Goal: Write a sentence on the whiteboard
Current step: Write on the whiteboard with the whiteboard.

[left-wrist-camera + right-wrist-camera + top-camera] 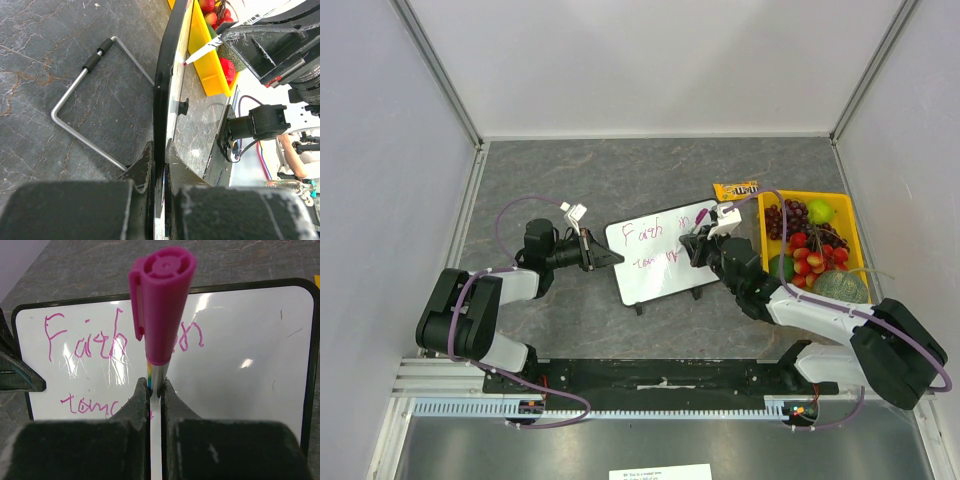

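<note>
Item 1, whiteboard (658, 265): set near the middle of the grey table (550, 180), between the two grippers, tilted up on small black feet; white face, thin black frame, rounded corners. A bent wire stand (80, 97) with a black sleeve is seen behind it in the left wrist view.

Item 2, sentence (85, 337): written in pink-magenta on the upper left of the board face; "Faith in" is read on the first line, and a second line beginning "tom" is partly hidden by the marker and fingers.

Item 3, left gripper (604, 257): pressed together on the left edge of the board, the black frame pinched between its fingers (145, 165).

Item 4, right gripper (701, 246): held over the right part of the board, closed tight on a marker (161, 305) with a magenta cap on its upper end and a pale barrel. In the left wrist view the tip is seen at the board face.

Item 5, yellow bin (805, 194): placed at the right of the table, well apart from the board; grapes, strawberries, a green apple and a melon are held in it.

Item 6, orange snack packet (736, 189): laid just beside the bin's far left corner
</note>
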